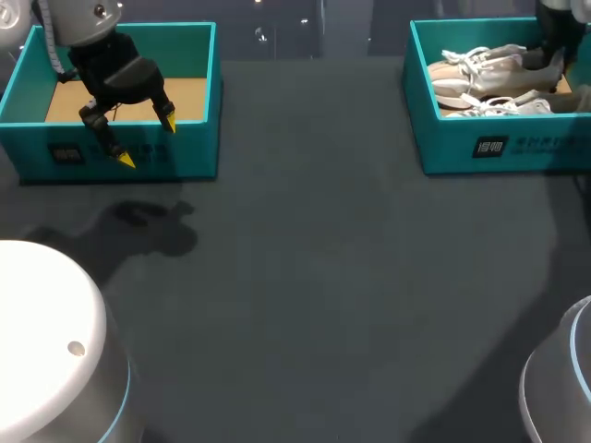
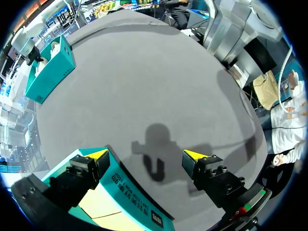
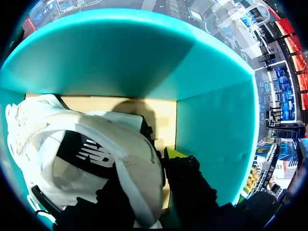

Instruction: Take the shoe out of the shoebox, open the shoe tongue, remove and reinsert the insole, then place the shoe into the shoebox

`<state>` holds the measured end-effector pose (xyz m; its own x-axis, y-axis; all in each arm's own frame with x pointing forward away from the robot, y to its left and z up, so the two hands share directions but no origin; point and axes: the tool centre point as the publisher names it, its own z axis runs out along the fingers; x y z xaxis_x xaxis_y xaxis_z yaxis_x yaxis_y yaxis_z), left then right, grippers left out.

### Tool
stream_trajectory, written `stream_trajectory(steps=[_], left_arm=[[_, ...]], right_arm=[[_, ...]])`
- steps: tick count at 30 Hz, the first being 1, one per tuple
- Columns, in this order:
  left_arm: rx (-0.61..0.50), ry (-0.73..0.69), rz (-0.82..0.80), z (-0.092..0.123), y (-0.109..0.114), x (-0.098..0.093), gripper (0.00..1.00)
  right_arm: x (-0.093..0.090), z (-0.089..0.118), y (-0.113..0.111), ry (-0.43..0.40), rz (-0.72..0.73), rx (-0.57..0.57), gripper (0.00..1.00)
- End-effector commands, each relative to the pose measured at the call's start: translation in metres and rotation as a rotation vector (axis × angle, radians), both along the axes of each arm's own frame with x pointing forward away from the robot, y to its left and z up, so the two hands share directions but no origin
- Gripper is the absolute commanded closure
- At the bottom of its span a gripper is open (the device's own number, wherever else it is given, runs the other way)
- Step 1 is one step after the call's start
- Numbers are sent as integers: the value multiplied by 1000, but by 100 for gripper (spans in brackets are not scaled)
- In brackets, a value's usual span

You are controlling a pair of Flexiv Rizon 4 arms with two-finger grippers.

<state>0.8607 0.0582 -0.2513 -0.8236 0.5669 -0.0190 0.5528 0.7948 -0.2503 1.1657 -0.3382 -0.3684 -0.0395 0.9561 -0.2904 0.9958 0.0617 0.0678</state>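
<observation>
Jaws of L gripper (image 1: pixel 148 140) spread wide, nothing btwn the yellow tips. Jaws of R gripper (image 1: pixel 551 55): nearly closed, though partly masked by the shoe in R wrist view, too dark in head view.

Nearest: dark grey table (image 1: pixel 323 277). Carries shadow (image 1: pixel 152 226) of L gripper, just in front of the L box.

Further back, L side: teal box (image 1: pixel 189 152), open top, brown cardbd floor showing inside. L gripper hangs above its front wall. Per L wrist view, straddles that wall: one finger over the box, the other out over the table. No contact seen.

Further back, R side, well apart from the L box: shoebox (image 1: pixel 517 148), same teal, print on front wall. Holds two whitish lace-up shoes side by side, both w/ heels toward the R end.
- front shoe (image 1: pixel 499 103): lies along the front wall.
- rear shoe (image 1: pixel 485 66): lies behind it, nearer the back wall.

R gripper sits down inside the shoebox at the heel end of the rear shoe. R wrist view confirms: white heel right up against the gripper, opening turned toward the camera, dark insole (image 3: pixel 72 149) visible inside. Shoe lies on the cardbd floor near a corner of the shoebox, teal walls close behind and beside it. Whether the heel is actually pinched: cannot be told.
</observation>
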Motion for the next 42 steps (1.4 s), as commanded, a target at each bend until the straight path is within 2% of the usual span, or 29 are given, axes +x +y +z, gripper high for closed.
stream_trajectory(steps=[1, 10, 12, 14, 15, 17, 27, 29, 30, 42], left_arm=[[1, -1, 0, 0, 1, -1, 0], [1, -1, 0, 0, 1, -1, 0], [1, -1, 0, 0, 1, -1, 0], [1, -1, 0, 0, 1, -1, 0], [1, -1, 0, 0, 1, -1, 0], [1, -1, 0, 0, 1, -1, 0], [1, -1, 0, 0, 1, -1, 0], [1, -1, 0, 0, 1, -1, 0], [1, -1, 0, 0, 1, -1, 0], [1, -1, 0, 0, 1, -1, 0]], right_arm=[[4, -2, -5, 5, -4, -4, 100], [4, 11, -1, -37, 19, 6, 100], [4, 11, 0, -36, 21, 7, 95], [4, 10, 1, -34, 24, 12, 85], [3, 9, 2, -30, 28, 16, 72], [2, 8, 4, -27, 32, 24, 65], [0, 12, 13, -28, 60, 58, 49], [-1, 17, 15, -31, 65, 62, 20], [-2, 19, 15, -34, 69, 67, 2], [-9, 49, 20, -36, 93, 102, 0]])
